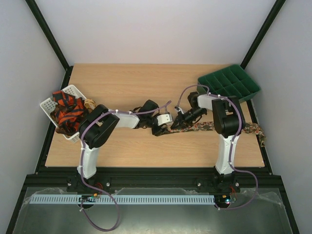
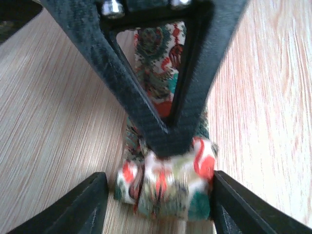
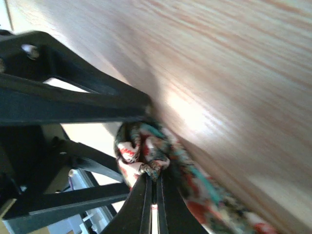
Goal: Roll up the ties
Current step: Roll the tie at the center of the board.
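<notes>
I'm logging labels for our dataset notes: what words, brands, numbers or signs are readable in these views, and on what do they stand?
None: no readable text in any view. The floral tie, white basket and green compartment tray show only pattern or plain surface.

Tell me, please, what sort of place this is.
Probably a robot test cell, not a home: a wooden table closed in by plain white walls, the left arm and right arm bolted at its near edge, and props only, a basket of ties and a green tray.
</notes>
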Motion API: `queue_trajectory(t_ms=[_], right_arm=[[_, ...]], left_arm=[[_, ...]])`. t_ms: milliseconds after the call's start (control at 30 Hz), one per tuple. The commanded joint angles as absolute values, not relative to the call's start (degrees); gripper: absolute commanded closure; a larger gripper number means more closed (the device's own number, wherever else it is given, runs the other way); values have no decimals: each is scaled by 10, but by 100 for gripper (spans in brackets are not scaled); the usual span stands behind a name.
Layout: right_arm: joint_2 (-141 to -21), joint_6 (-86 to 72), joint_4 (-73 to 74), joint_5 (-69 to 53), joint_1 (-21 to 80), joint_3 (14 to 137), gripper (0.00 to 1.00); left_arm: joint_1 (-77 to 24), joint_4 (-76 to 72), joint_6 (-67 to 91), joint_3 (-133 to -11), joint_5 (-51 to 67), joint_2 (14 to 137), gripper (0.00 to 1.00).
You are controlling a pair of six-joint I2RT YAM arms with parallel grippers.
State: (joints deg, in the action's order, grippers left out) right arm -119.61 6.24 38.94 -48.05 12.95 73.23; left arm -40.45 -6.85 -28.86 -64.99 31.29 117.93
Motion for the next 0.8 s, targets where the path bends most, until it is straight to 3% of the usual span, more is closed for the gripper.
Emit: queue_trajectory(t_ms=[0,200,400,500,667,767], right_arm=[[-1227,78,404,-431,124,726,99],[-1219,61,385,-441,125,711,99],[-1201,44,382,-470,126,716,99],[-1191,35,384,-489,132,723,99],[-1184,20,394,-504,144,746,99],[-1185,16,406,-511,147,761,99]], left_arm=[[-389,-62,-278,-586,326,1169,35],[-417,-150,-250,-581,320,1171,22],[-432,-170,-238,-606,296,1216,22],[-432,-133,-267,-615,302,1227,30],[-417,-86,-294,-583,314,1202,53],[-405,-53,-327,-566,322,1190,60]])
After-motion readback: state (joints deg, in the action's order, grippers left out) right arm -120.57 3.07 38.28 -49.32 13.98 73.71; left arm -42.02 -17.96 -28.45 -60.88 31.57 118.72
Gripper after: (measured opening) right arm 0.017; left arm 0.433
